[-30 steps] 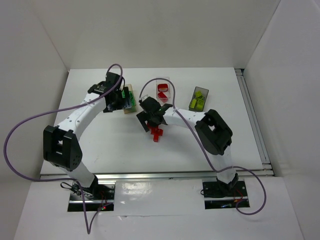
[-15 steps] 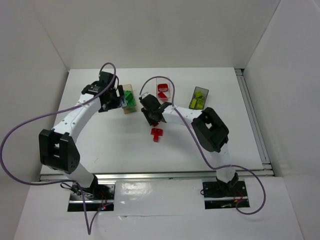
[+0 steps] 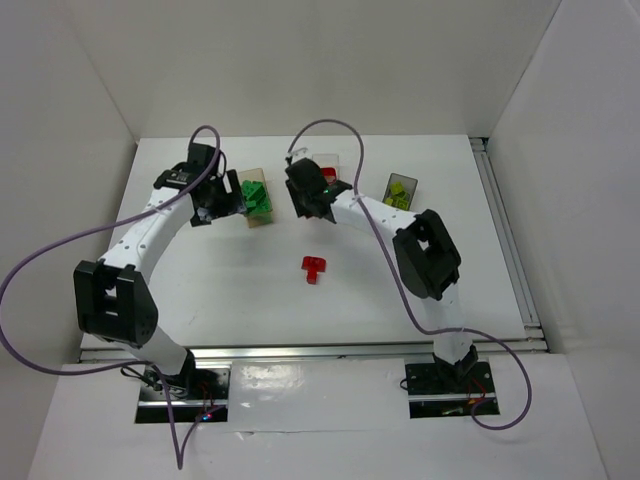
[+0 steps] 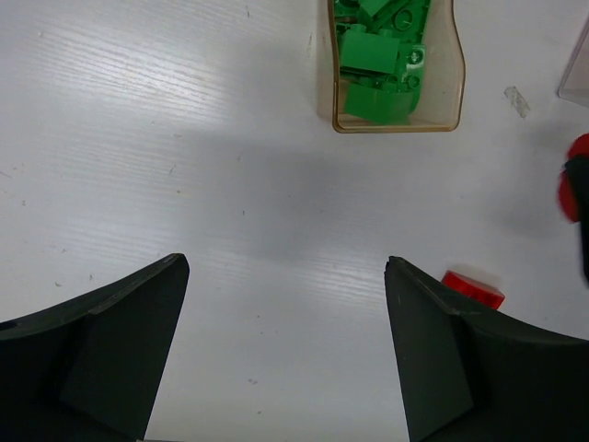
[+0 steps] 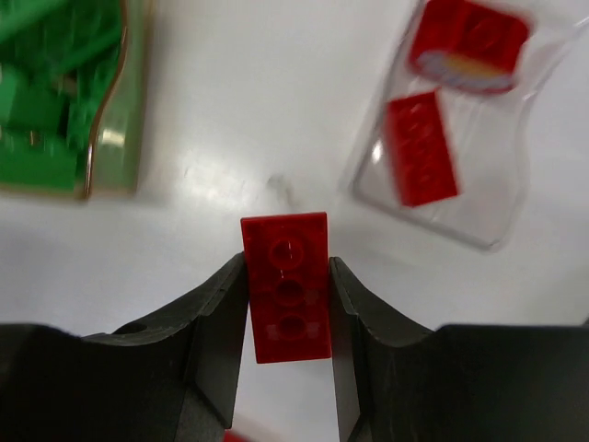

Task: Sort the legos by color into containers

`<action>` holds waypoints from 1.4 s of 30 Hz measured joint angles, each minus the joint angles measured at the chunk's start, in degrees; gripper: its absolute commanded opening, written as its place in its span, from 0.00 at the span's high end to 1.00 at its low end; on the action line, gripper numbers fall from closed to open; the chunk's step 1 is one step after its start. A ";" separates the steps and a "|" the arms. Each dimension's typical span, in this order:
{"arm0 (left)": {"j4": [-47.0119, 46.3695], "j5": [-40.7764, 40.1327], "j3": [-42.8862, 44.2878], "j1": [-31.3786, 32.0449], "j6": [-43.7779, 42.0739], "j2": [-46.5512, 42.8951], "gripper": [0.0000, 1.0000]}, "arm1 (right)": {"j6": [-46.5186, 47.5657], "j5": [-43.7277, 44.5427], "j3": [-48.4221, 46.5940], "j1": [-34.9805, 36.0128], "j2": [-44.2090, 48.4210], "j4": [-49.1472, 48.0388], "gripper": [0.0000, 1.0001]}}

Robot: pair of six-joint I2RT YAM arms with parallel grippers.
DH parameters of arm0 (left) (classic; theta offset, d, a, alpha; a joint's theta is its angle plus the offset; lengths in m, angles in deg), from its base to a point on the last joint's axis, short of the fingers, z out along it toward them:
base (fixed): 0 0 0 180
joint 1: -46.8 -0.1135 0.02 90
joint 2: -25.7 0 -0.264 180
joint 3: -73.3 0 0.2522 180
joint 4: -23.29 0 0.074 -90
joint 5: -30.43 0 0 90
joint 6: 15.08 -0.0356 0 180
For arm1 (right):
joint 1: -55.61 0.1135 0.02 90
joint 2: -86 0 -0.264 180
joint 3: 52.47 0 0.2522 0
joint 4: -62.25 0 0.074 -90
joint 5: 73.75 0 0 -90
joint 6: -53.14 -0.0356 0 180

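Between matte black jaws, a glossy, studded, rectangular red brick.

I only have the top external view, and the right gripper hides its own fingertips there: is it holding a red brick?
Observer: Yes. The right wrist view shows the right gripper shut on a red brick, pinched by its long sides.
Operator: Where is the red box from there?
Observer: It lies ahead and to the right, with two red pieces inside; the held brick is not over it.
Operator: And the left gripper?
Observer: Open and empty, with the green box ahead of it.
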 measured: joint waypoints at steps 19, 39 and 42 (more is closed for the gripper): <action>-0.15 3.30 -1.36 -3.34 0.09 -1.70 0.02 | -1.40 3.26 -19.82 -11.08 -11.32 0.66 0.25; -1.40 4.66 -2.78 -3.39 1.16 -1.70 0.03 | -4.42 -3.45 24.65 8.17 19.89 -0.83 0.02; -1.81 4.85 -3.72 -3.39 1.29 -1.70 0.03 | -2.25 -4.13 24.50 9.55 17.79 0.07 0.02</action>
